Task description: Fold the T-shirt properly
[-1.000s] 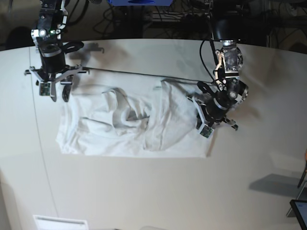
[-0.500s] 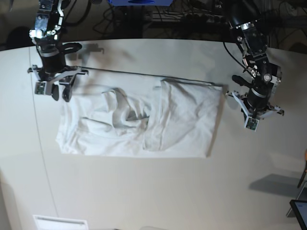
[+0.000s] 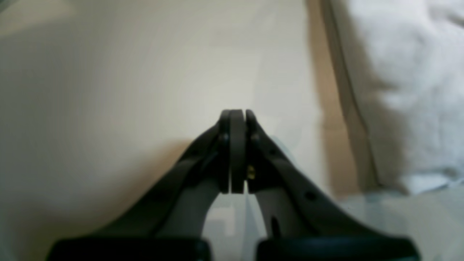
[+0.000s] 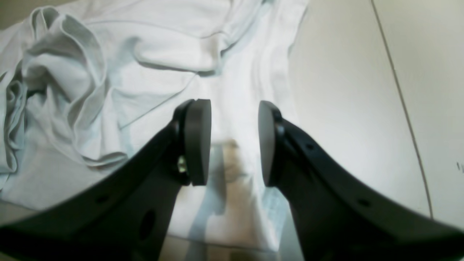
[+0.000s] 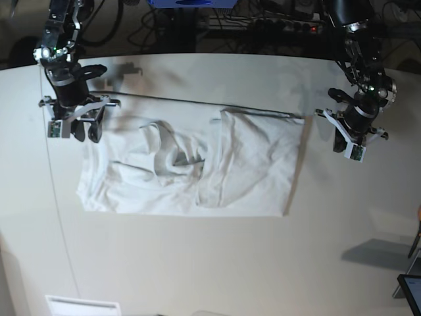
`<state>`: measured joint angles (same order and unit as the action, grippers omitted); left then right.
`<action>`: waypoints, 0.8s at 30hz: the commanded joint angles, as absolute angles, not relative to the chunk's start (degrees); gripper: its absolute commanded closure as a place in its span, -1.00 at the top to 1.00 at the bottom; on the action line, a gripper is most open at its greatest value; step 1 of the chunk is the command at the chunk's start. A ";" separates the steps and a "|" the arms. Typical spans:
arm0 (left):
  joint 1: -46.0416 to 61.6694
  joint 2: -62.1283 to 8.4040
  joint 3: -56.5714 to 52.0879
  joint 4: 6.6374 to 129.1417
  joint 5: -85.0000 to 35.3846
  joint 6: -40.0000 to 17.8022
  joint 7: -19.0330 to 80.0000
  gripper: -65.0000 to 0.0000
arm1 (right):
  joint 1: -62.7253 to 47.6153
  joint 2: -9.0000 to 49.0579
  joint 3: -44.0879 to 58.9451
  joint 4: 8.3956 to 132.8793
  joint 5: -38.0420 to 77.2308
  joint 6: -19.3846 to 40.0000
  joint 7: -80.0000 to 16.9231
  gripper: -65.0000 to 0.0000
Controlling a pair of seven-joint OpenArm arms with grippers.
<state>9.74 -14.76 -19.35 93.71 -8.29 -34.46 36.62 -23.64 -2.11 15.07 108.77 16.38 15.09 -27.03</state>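
The white T-shirt (image 5: 243, 164) lies on the pale table (image 5: 197, 263), its right part folded over and flat, its middle bunched in wrinkles. My left gripper (image 5: 343, 137) hangs to the right of the shirt's right edge, off the cloth. In the left wrist view this gripper (image 3: 237, 112) is shut with nothing in it, over bare table, and the T-shirt (image 3: 398, 72) lies to its right. My right gripper (image 5: 85, 131) hovers above the shirt's upper left corner. The right wrist view shows it (image 4: 235, 105) open and empty above the T-shirt (image 4: 145, 72).
A thin dark line (image 5: 197, 102) runs across the table just behind the shirt, and another line (image 5: 56, 210) runs down the left side. Cables and equipment (image 5: 263, 26) crowd the back edge. A white label (image 5: 82, 306) sits at the front left.
My left gripper has left the shirt's right part and moved right and back, off the cloth, which now lies flat. My right gripper drifted slightly left.
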 commanded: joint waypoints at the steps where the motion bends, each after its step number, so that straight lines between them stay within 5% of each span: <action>1: 9.45 -15.52 -19.56 94.55 -8.13 -34.07 35.56 -1.00 | -23.34 -2.07 15.43 109.76 17.01 15.34 -25.54 -0.34; 24: 12.09 -10.95 -22.46 98.42 -6.64 -33.89 35.56 -1.00 | -22.29 -1.63 14.81 109.93 17.01 15.52 -30.73 -0.34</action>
<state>12.62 -10.33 -22.22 97.14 -6.17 -34.35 36.86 -22.65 -1.89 14.87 108.79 16.40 15.18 -32.27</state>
